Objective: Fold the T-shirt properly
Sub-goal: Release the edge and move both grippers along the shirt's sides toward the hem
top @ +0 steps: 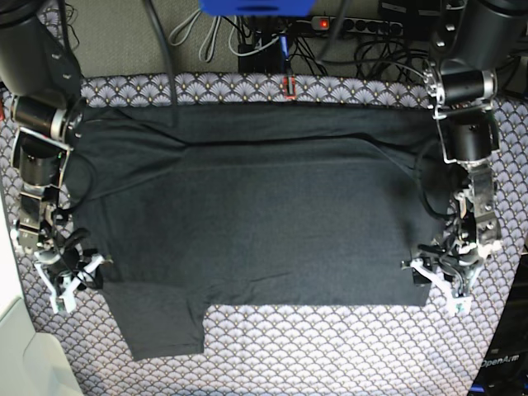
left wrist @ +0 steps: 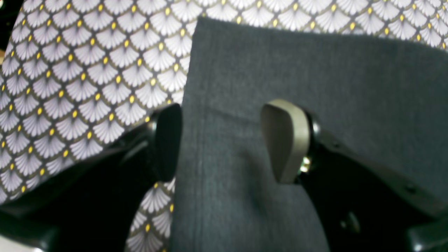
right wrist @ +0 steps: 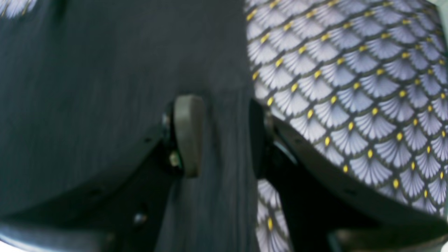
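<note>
A: What lies on the tabletop (top: pixel 330 363)?

B: One T-shirt (top: pixel 256 214), soft dark charcoal knit, spread flat over a grey fan-scale cloth (left wrist: pixel 87 70) dotted with yellow.

A: And the two arms?

B: Both reach down at opposite shirt edges. The left end effector (left wrist: pixel 224 140) stands parted, straddling the fabric edge; the right end effector (right wrist: pixel 224 134) likewise, its fingers apart across the hem.

Robotics lab bench, patterned cloth (top: pixel 330 346) over table, power strip (top: pixel 351 25), tangled cables (top: pixel 206 37) behind
</note>
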`<state>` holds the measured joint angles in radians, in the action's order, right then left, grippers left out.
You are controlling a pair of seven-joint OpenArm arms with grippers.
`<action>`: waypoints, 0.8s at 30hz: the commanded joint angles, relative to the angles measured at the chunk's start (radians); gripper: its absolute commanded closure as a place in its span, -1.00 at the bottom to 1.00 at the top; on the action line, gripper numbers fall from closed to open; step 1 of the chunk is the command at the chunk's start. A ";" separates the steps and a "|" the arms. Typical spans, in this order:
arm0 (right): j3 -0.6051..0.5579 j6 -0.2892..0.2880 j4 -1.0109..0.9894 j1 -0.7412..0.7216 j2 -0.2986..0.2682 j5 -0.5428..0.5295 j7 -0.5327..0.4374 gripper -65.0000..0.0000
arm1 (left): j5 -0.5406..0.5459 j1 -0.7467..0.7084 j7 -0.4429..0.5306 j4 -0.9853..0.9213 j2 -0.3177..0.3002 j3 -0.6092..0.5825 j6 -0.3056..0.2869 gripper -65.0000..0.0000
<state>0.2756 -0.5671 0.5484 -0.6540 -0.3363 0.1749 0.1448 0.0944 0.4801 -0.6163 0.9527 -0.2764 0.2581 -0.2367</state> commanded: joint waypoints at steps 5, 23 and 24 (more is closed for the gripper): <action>0.001 0.134 -0.077 -0.045 -0.022 -0.013 -0.132 0.27 | 0.003 0.027 0.091 -0.031 -0.011 0.004 0.000 -0.18; 0.003 0.239 -0.212 -0.019 -0.010 -0.013 -0.195 0.28 | 0.012 -0.027 0.098 -0.031 -0.008 0.004 0.000 -0.18; 0.003 0.239 -0.212 -0.014 -0.008 -0.013 -0.193 0.28 | 0.012 -0.027 0.098 -0.031 -0.008 0.004 0.000 -0.18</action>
<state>0.2783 -0.3347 0.3214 -0.6403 -0.3317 0.1665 -0.0364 0.0978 0.4274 -0.5411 0.9028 -0.2710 0.2596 -0.2356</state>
